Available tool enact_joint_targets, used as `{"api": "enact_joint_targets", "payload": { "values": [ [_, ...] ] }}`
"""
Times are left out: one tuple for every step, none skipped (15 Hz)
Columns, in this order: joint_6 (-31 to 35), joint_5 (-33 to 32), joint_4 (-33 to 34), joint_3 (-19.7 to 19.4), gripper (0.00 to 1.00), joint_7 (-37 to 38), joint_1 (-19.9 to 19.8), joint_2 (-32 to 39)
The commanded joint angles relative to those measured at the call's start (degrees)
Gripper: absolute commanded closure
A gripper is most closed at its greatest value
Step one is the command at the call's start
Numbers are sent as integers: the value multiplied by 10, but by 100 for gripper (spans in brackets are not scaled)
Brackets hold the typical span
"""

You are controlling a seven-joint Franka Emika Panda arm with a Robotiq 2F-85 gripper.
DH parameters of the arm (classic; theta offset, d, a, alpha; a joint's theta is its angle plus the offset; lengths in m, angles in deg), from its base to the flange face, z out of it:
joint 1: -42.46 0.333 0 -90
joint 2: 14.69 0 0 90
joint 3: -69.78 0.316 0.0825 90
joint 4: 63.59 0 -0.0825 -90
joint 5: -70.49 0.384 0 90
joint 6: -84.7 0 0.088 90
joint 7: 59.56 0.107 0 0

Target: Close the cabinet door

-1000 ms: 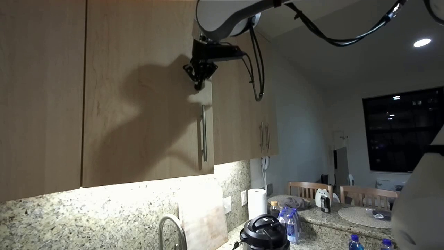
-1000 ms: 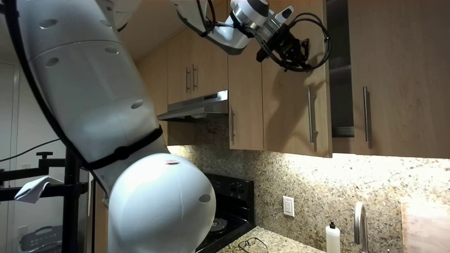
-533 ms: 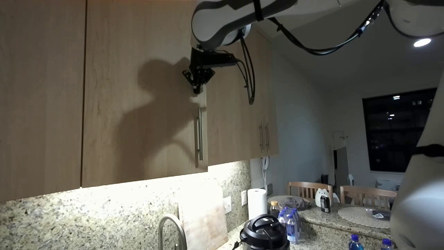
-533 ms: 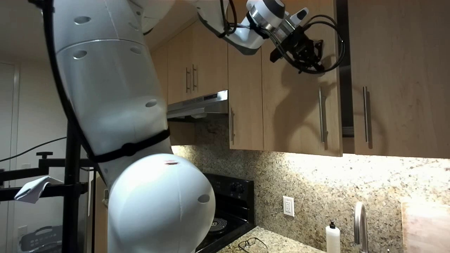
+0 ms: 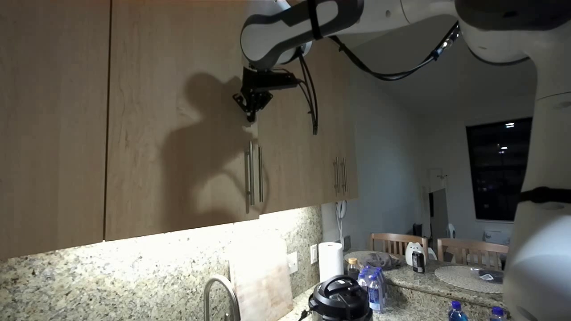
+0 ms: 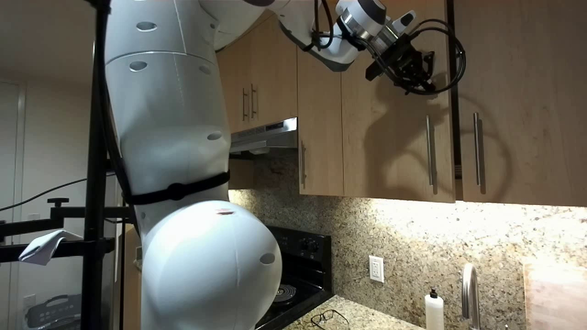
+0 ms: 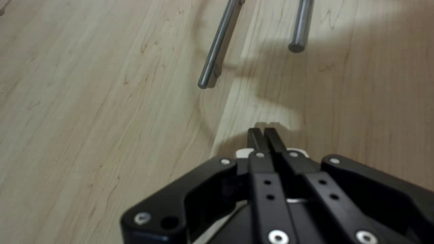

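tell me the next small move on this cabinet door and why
Probably a gentle inward push on the cabinet door: in an exterior view a narrow dark gap shows between it and the next door, so it seems not fully shut, and the closed jaws sit against or very near it, above its handle.

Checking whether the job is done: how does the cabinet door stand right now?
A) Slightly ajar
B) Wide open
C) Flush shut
A: in an exterior view, a narrow dark gap shows between the cabinet door and the neighbouring door.
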Motion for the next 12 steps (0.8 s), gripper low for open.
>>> {"api": "enact_joint_targets", "payload": {
  "values": [
    [-34,-21,59,-12,93,13,22,42],
    [-40,-22,72,-15,93,12,27,51],
    [-46,-21,83,-19,93,11,32,58],
    [-52,-20,94,-22,93,9,37,67],
    [-58,-19,106,-25,93,7,42,75],
    [-64,-18,115,-29,93,5,47,82],
    [-69,-18,124,-33,93,4,52,89],
    [-73,-14,129,-37,93,1,56,92],
    [-75,-10,128,-24,93,-1,43,91],
    [-83,-3,123,-25,93,-9,46,86],
    [-91,7,114,-25,93,-20,46,79],
    [-101,18,101,-25,93,-30,47,69]
  ]
}}
